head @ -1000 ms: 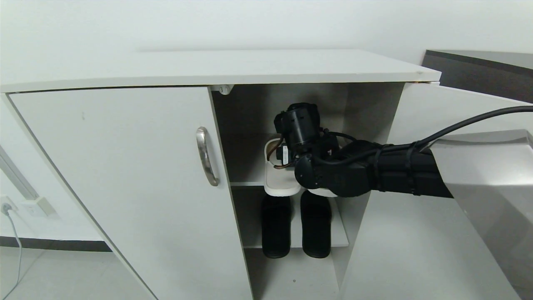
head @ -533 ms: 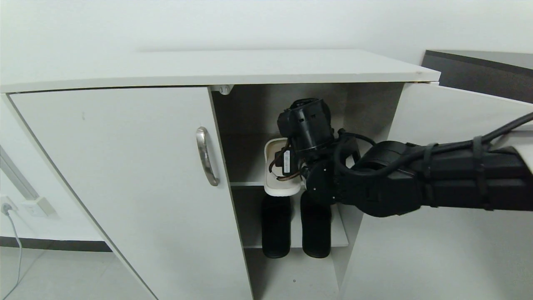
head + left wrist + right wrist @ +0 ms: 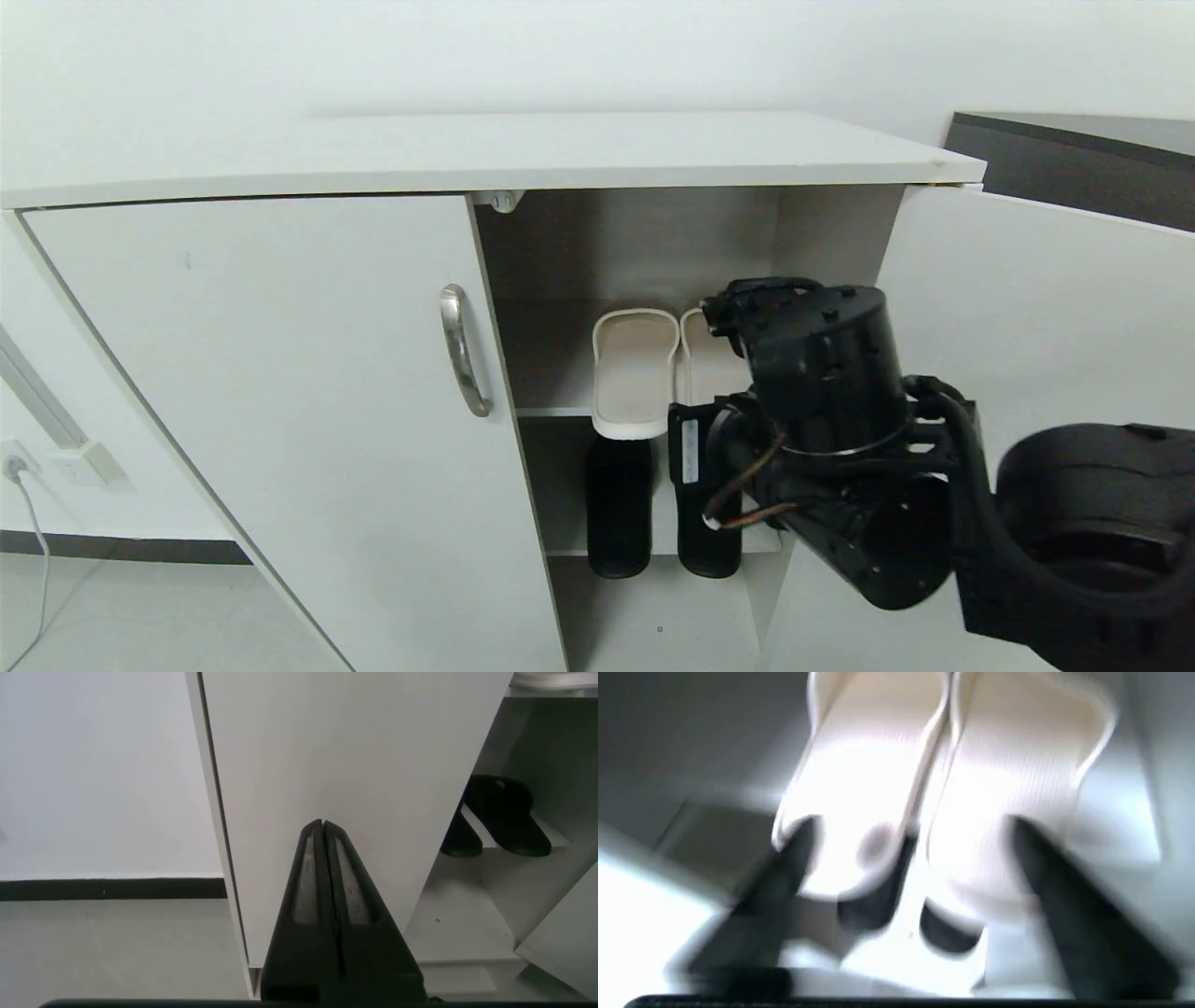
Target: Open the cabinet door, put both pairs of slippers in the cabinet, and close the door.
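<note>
Now I see the white slippers (image 3: 635, 373) on the upper shelf (image 3: 551, 378) of the cabinet (image 3: 560, 149), black slippers (image 3: 618, 504) one shelf down. My right gripper (image 3: 906, 845) is closing, half open and still empty, before the white pair; my left gripper (image 3: 322, 831) is pinched together outside.

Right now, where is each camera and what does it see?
Head: on my head, looking down into the cabinet; my right arm shows.
Left wrist: on my left arm, facing the shut door; my shut left hand shows.
Right wrist: on my right arm, facing the white slippers; my open right hand shows.
Shared: head and left wrist both see the black slippers.
</note>
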